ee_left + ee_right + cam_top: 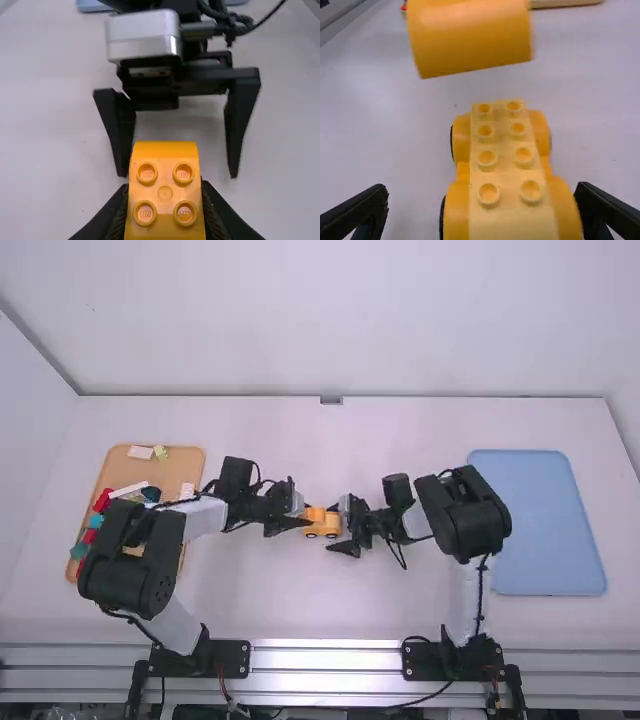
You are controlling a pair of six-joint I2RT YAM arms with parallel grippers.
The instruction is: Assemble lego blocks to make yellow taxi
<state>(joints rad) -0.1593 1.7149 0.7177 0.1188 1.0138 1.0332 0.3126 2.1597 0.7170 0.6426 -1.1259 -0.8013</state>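
Observation:
My left gripper (299, 515), reaching in from the left side, is shut on a yellow block. In the left wrist view that block (165, 192) shows four studs and a curved end between the fingers of my left gripper (165, 200). The yellow car base (325, 531) stands on the table at the middle. In the right wrist view the car base (502, 160) has two rows of studs on top, and the held block (470, 35) hangs apart beyond its far end. My right gripper (341, 526) is open, and in its wrist view the right gripper (487, 205) has one finger on either side of the base.
A tan tray (190, 462) with several coloured blocks lies at the left, partly under the left arm. A blue tray (545, 530) lies at the right, beside the right arm. Both arms stretch low over the table (290, 590) and meet near its middle.

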